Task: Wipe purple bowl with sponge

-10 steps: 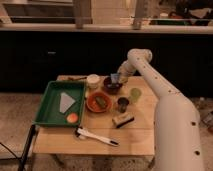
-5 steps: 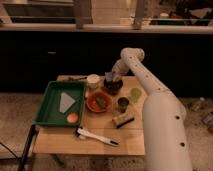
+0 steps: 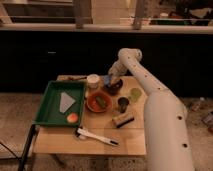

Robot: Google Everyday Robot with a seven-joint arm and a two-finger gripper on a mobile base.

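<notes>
The purple bowl sits at the back of the wooden table, just behind the orange bowl. My gripper hangs from the arm that arches over from the right, and it is right above the purple bowl's left rim. It is shut on the sponge, a small light blue piece at the fingertips, which is at or just inside the bowl's edge.
A green tray on the left holds a pale grey sheet and an orange fruit. Nearby stand a white cup, a dark cup, a yellow-green item, a tan block and a white brush.
The arm has swung a little to the left and the gripper with the sponge has shifted left across the purple bowl. Nothing else on the table has moved.
</notes>
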